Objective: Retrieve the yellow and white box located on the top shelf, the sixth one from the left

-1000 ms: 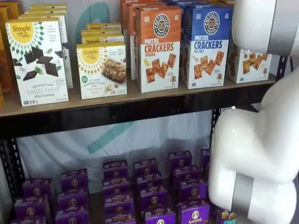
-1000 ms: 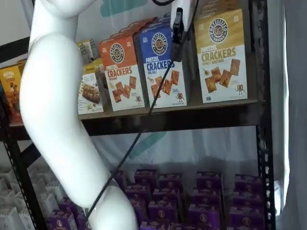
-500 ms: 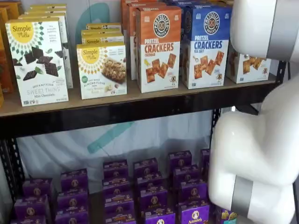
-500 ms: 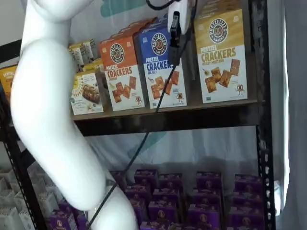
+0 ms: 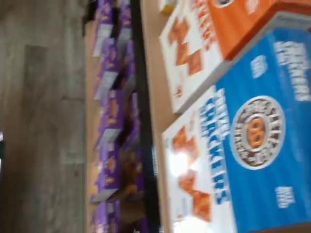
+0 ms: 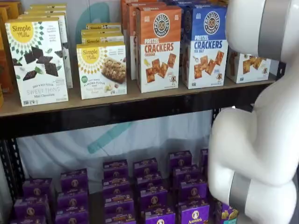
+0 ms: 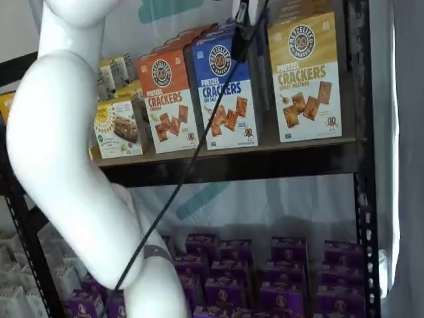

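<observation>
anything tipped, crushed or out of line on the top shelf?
Nothing stands out. In a shelf view the yellow and white box, blue box and orange box stand upright at the front of the top shelf, undamaged as far as visible.

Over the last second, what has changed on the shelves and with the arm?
The gripper has shifted left, and its black fingers show at the top of the blue box beside the cable; whether they are open cannot be told. The boxes stayed put: the yellow and white box stands untouched on the top shelf.
</observation>
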